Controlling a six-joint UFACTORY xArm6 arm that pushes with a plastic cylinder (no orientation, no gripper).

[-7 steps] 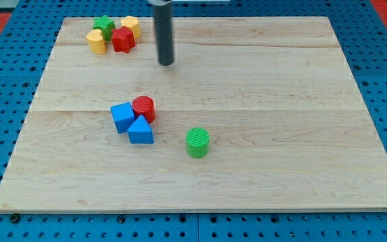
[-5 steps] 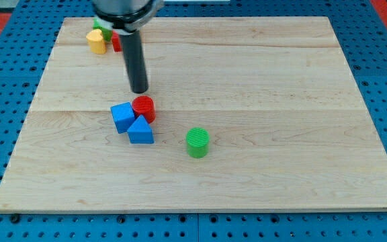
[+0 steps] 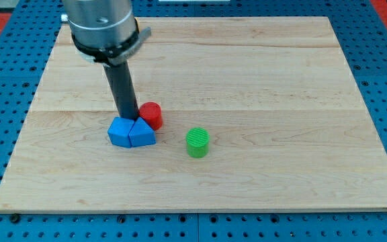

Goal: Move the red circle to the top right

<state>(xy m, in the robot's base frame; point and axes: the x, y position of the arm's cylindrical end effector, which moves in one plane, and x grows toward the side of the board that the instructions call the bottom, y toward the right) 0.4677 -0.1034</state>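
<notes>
Blocks sit in a tight group left of the worktop's (image 3: 261, 60) middle, and we read them from the left. First comes a blue block (image 3: 119, 132), its shape hard to make out from here, touching a blue triangle (image 3: 142, 133) on its right. Our rod comes down from the far left, and my tip (image 3: 129, 117) stands just behind the seam where these two blue pieces meet, touching or all but touching them. We carry no hand at all, only this straight dark rod, so nothing is clamped or held apart.

Just right of my tip is the red circle (image 3: 152, 115), the piece the task names. It lies a little left of the worktop's centre, right beside the rod and touching the far right edge of the blue triangle. It is well apart from the far right corner of the worktop.

Further right and slightly nearer to us stands a green circle (image 3: 197, 142), alone, clear of the red circle and the blue pair.

The arm's wide grey housing (image 3: 101, 27) covers the far left corner of the worktop, so we cannot tell what lies under it.
</notes>
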